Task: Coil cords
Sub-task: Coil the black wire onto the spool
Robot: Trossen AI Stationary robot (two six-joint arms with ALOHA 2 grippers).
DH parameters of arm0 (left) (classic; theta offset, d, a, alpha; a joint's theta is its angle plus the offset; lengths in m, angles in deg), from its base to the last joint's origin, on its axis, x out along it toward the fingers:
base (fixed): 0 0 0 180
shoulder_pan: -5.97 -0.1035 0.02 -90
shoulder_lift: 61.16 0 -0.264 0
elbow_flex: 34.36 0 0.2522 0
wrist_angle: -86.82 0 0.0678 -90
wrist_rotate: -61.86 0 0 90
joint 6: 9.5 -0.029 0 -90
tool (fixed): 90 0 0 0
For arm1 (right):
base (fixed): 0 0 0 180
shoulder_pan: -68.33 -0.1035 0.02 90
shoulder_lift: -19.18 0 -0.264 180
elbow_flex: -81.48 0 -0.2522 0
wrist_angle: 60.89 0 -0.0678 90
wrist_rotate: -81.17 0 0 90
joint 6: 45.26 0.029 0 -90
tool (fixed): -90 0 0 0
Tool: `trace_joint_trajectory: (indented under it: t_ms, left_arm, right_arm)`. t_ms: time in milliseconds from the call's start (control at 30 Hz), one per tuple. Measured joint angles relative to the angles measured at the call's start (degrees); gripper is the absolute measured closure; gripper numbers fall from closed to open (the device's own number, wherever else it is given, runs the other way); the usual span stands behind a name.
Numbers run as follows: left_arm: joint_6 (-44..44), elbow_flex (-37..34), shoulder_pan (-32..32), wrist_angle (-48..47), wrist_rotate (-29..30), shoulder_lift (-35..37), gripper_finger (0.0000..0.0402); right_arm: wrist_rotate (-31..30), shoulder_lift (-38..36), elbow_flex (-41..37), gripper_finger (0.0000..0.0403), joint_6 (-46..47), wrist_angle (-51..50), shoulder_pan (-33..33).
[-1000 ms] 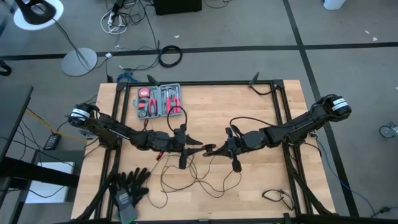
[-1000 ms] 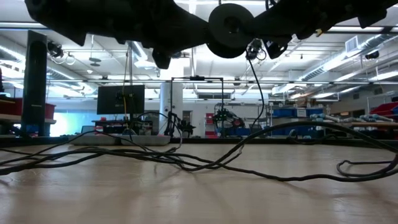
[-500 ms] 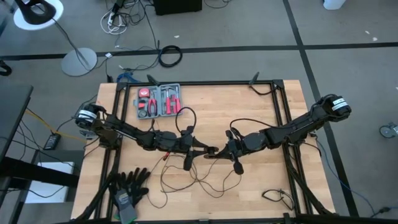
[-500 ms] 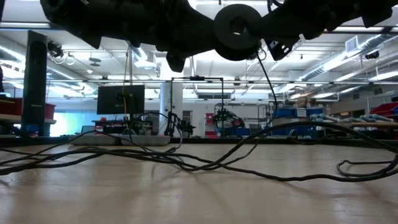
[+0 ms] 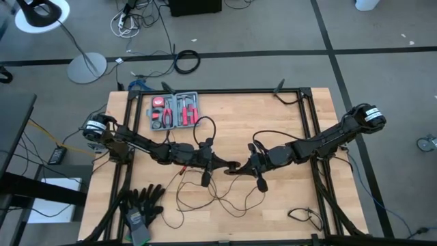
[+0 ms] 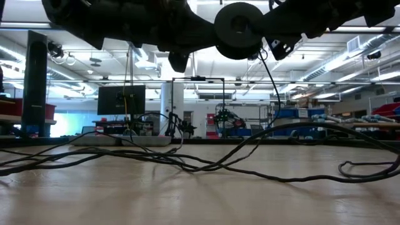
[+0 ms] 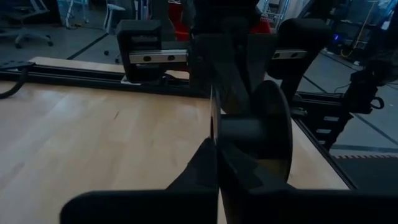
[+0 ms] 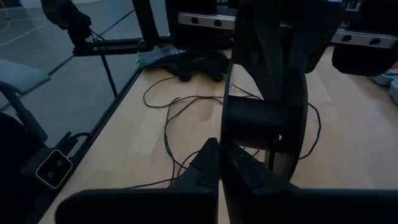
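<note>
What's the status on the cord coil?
Both pincers, left and right, shut on the spool mid-table. Cord mostly loose on table. Nothing blocking.

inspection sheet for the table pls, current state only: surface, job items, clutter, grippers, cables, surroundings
Surface: wooden tabletop in a black frame.
Job's things: thin black cord sprawled loose over the near half; black spool held up between both grippers.
Clutter: tool tray at the far left; black gloves at the near left corner.
Grippers: left gripper and right gripper meet mid-table, both shut at the spool.
Cables: small cable loop near right.
Surroundings: lamp base and cable ring on the floor.
</note>
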Motion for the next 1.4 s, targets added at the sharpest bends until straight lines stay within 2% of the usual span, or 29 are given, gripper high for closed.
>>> trace_joint_trajectory:
  t_ms: [167, 400, 667, 933, 1000, 1400]
  left_arm:
    - [-0.01, -0.13, 0.11, -2.46, 4.99, 1.05, 0.0400]
    - [0.71, -0.17, 1.12, -12.51, 15.05, 4.38, 0.0401]
    - [2.85, -0.35, 5.44, -22.09, 33.27, 4.93, 0.0401]
    - [-1.66, -0.35, 10.13, -23.68, 49.93, 4.92, 0.0401]
    - [-2.52, -0.35, 10.71, -23.55, 51.89, 4.92, 0.0401]
    - [-4.86, -0.35, 11.41, -23.53, 52.51, 4.92, 0.0401]
  right_arm:
    - [-2.48, 0.04, 0.11, 0.0368, 3.27, -0.59, 0.12]
    - [-9.50, -0.02, 0.22, 0.0314, 4.34, -3.61, 0.24]
    - [-12.58, -0.04, 0.22, 0.0266, 1.94, -4.26, 0.22]
    - [-12.72, -0.07, 0.17, 0.0260, 2.36, -6.06, 0.75]
    - [-12.72, -0.07, 0.17, 0.0261, 2.44, -6.04, 0.81]
    - [-12.70, -0.07, 0.14, 0.0262, 2.51, -6.01, 0.87]
